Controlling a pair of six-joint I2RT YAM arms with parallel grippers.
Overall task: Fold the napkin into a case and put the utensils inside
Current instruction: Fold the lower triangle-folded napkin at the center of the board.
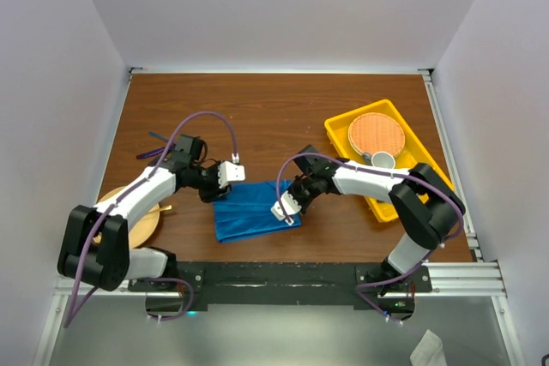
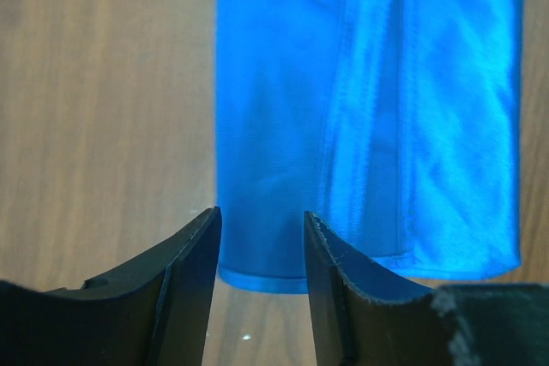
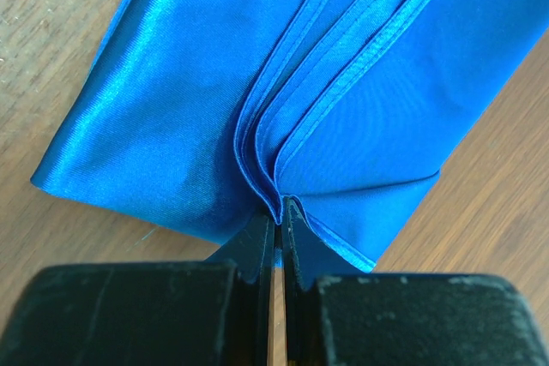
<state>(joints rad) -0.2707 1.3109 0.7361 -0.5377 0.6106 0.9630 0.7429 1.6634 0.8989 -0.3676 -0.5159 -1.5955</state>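
Observation:
The blue napkin lies on the brown table as a flat packet of several folded layers, near the front middle. My right gripper is at its right end, shut on the bunched hems of the napkin; the right gripper pinches those layers at its tips. My left gripper is at the packet's far left corner. In the left wrist view the left gripper is open, with the napkin just beyond its tips and nothing held. The thin utensils lie at the far left, partly hidden by the left arm.
A yellow tray at the right holds a round woven orange mat and a small white cup. A wooden plate sits at the front left under the left arm. White walls enclose the table.

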